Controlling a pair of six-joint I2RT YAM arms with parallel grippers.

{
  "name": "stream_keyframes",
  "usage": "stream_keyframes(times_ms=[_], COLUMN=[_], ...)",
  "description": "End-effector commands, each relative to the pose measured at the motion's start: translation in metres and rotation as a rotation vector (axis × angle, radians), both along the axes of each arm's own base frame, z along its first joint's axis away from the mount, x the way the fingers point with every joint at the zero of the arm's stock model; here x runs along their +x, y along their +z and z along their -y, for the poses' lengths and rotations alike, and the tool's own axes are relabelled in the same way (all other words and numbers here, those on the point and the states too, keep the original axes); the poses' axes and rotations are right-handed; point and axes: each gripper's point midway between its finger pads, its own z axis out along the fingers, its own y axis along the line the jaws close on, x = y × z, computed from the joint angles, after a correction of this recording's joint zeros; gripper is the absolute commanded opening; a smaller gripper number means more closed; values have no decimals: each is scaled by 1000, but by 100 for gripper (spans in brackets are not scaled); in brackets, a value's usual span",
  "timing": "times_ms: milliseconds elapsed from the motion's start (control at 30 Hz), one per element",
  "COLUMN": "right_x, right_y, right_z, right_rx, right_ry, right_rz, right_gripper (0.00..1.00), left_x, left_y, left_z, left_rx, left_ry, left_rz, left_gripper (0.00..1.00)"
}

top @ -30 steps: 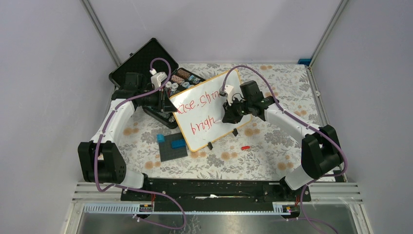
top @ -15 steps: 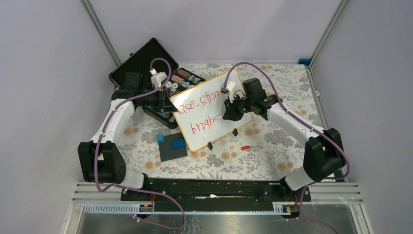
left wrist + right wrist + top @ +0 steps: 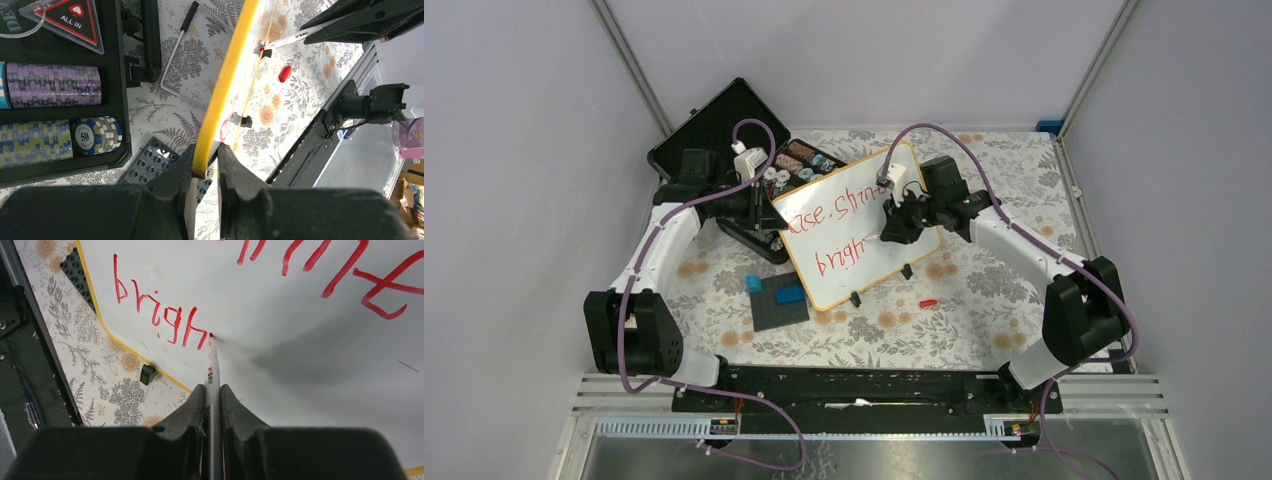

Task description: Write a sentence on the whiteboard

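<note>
The whiteboard [image 3: 839, 282] stands mid-table, its long axis running from near left to far right. The left gripper [image 3: 205, 165] pinches its frame. The right gripper [image 3: 212, 391] clamps a marker [image 3: 212, 372], whose tip touches the board at the sentence's [image 3: 172, 322] end.

The whiteboard [image 3: 310, 350] shows a smooth, faintly glossy white face in a bright yellow frame [image 3: 225, 85], the marker [image 3: 212, 375] is sleek white plastic, and the right gripper [image 3: 212, 392] is matt black plastic.
</note>
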Motion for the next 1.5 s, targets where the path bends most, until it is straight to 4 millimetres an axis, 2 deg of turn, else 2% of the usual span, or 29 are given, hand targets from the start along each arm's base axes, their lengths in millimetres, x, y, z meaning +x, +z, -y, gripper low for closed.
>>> stream_keyframes(times_ms=[0, 333, 467, 600, 767, 833, 1233, 1467], right_x=[17, 27, 28, 25, 11, 11, 26, 27], right_y=[15, 18, 18, 23, 41, 45, 44, 32], right_z=[-1, 23, 26, 22, 10, 8, 0, 1], right_rx=[4, -15, -16, 8, 79, 86, 94, 76], right_ry=[-29, -77, -81, -60, 7, 10, 2, -3], right_rz=[57, 86, 86, 78, 76, 84, 57, 39], right_gripper=[0, 0, 0, 0, 0, 0, 0, 0], left_x=[6, 5, 6, 5, 5, 6, 6, 5], left_y=[-11, -11, -11, -11, -11, -12, -12, -14], left_z=[-4, -4, -4, -4, -4, -4, -4, -4], left_rx=[88, 89, 87, 88, 88, 88, 91, 94], left_ry=[-12, -11, -11, -10, -11, -12, -14, -19], left_rz=[60, 59, 57, 59, 58, 54, 57, 52], left_gripper=[0, 0, 0, 0, 0, 0, 0, 0])
